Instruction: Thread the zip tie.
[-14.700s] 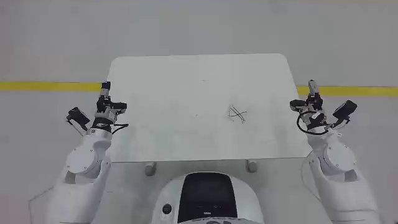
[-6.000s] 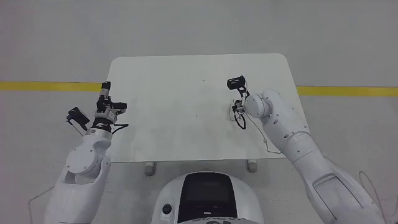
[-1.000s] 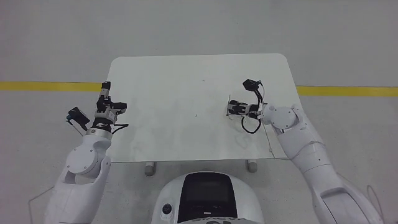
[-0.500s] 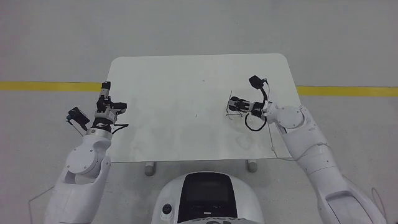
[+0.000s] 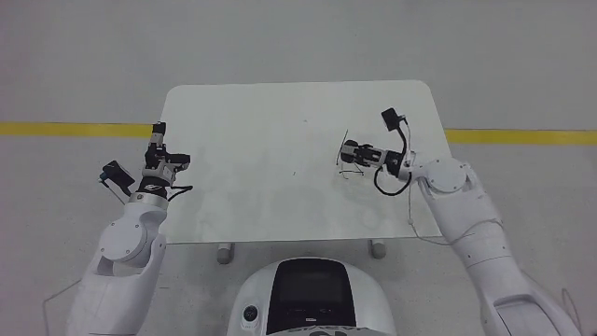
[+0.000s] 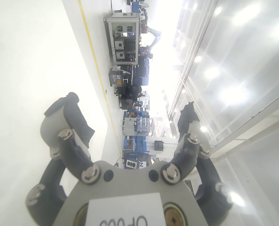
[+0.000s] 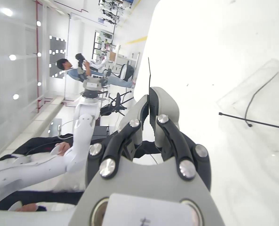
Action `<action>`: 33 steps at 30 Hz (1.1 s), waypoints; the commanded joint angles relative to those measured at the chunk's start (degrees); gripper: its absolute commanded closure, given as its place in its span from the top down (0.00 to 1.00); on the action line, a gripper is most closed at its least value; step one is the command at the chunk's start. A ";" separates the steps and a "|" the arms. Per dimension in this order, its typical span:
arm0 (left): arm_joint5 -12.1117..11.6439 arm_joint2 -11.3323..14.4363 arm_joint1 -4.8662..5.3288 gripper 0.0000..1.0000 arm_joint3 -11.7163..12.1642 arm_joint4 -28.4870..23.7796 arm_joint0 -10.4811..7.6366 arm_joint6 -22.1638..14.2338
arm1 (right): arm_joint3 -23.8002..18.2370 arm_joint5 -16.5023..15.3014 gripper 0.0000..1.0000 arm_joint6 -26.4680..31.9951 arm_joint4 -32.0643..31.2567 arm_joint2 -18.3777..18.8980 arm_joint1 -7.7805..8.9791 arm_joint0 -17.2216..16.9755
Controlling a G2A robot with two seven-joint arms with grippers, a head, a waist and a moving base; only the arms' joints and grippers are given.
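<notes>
Seen from above, a thin black plastic zip tie [image 5: 343, 139] has been lifted off the white worktop [image 5: 252, 149] by the right gripper [image 5: 344, 155], so threading can likely be begun. In the left wrist view, the left gripper [image 6: 130, 109] is seen with fingers [image 6: 66, 111] apart. In the right wrist view, the straight, slender strap is clamped between the fingers [image 7: 163, 99].

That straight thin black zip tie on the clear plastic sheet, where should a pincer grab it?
Probably the bare strap of the straight thin black zip tie, past where the curved black zip tie crosses near its head, coming straight down from above: it lies flat on the clear plastic sheet.
</notes>
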 commanded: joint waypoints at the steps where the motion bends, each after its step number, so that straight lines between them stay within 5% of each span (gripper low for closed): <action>1: 0.00 0.00 0.00 1.00 0.00 0.00 0.00 0.00 | -0.19 0.00 0.00 1.58 2.87 0.59 0.08 -0.06; 9: 0.00 0.00 0.00 1.00 0.00 0.00 0.00 0.00 | 0.46 0.00 0.00 8.14 11.62 2.74 -0.35 0.25; 28: 0.00 0.00 0.00 1.00 0.00 0.00 0.00 0.00 | 0.45 0.20 0.00 9.33 11.22 4.77 -1.32 0.01; 33: 0.00 0.00 0.00 1.00 0.00 0.00 0.00 0.00 | -0.77 7.36 0.00 5.34 16.07 3.92 -1.64 -0.10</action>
